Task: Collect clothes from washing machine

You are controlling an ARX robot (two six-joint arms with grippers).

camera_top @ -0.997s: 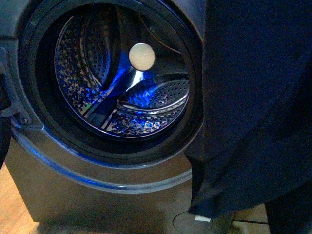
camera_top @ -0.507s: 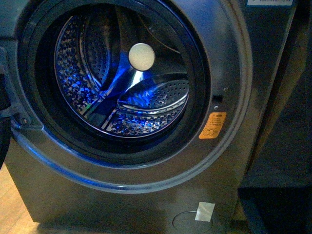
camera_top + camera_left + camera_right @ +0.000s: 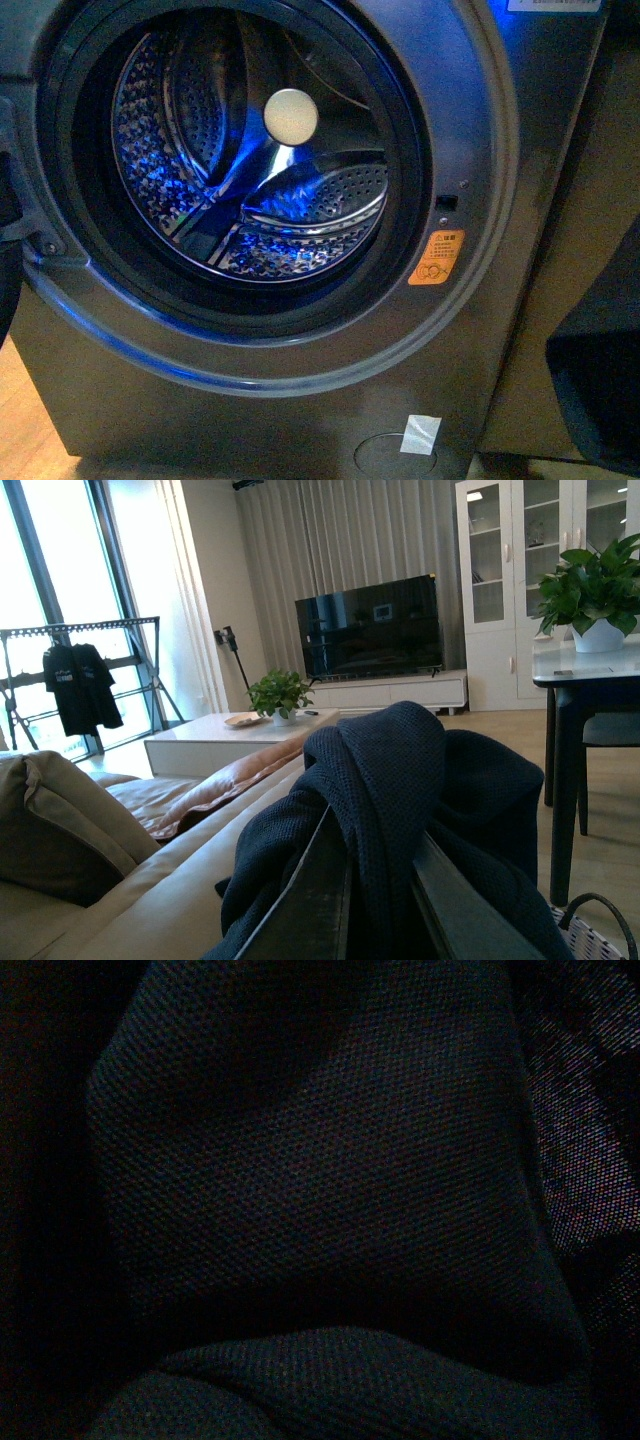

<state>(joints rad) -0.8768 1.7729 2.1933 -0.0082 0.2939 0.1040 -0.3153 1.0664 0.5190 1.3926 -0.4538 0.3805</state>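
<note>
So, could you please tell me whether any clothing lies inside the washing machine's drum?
No, the drum shows only bare perforated steel lit blue, with no cloth inside.

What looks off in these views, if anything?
The clothes are heaped over the left gripper, bunched between and draped over its jaws, hiding much of the left wrist view. On the washing machine, a white tag sits askew over the round cover low on the front. The drum looks empty.
</note>
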